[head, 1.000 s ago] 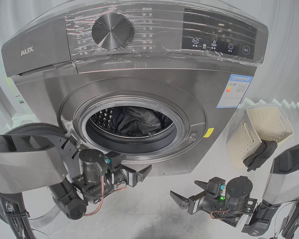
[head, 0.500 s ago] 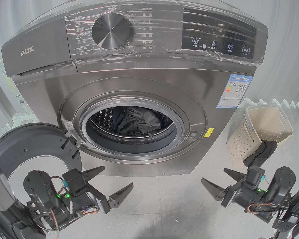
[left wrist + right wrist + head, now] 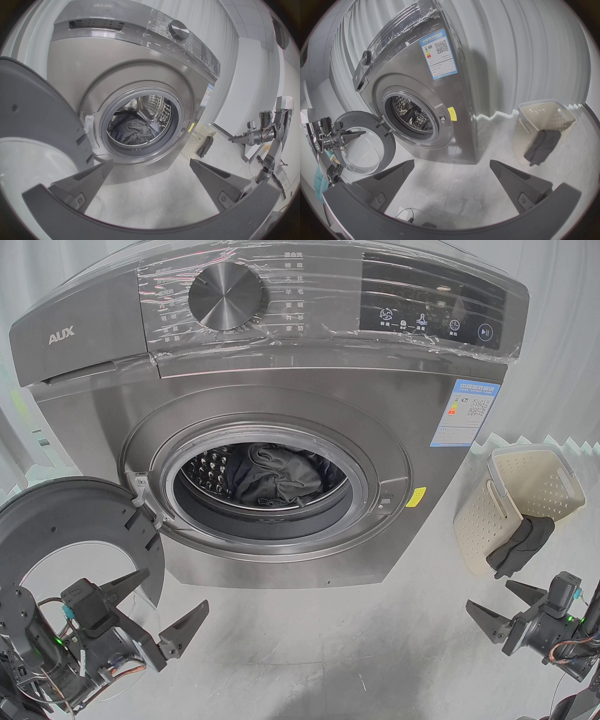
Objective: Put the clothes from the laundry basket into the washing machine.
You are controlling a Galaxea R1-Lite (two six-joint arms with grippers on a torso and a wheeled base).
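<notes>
**Door wide open, one garment hanging on the basket**

The washing machine (image 3: 269,390) has its round door (image 3: 69,515) swung out to the robot's left. Dark clothes (image 3: 275,474) are heaped in the drum. Near the machine's right side is the cream laundry basket (image 3: 500,480), with a dark garment (image 3: 522,546) draped over its rim. The left gripper (image 3: 175,590) hangs low by the door, fingers spread and empty. The right gripper (image 3: 489,594) is near the garment, also spread and empty.
</notes>
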